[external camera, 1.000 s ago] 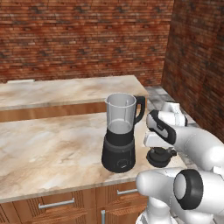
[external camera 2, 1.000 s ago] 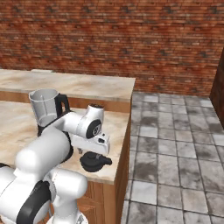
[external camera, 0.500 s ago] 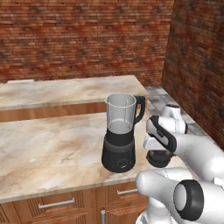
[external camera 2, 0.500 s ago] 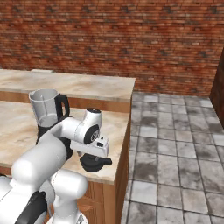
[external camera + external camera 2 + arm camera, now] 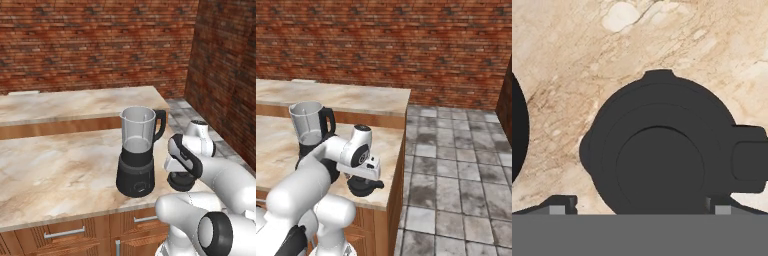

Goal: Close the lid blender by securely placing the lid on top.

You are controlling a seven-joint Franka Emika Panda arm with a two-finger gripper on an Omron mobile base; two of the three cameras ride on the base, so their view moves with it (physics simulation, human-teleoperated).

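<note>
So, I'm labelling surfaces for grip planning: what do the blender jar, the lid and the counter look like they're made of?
The blender jar looks like clear grey plastic or glass: the wall shows through it. The lid looks like matte black plastic, with an even dark tone and no shine. The counter looks like polished beige marble or stone, with veined mottling. It's a render, so these are guesses.

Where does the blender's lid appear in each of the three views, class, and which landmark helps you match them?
Left base view: the lid lies on the counter, right of the blender, partly under the gripper.
Right base view: lower centre, near the counter's right edge, below the hand.
Hand view: centre, seen from above, tab to the right.
Shared landmark: the blender's black base.
</note>
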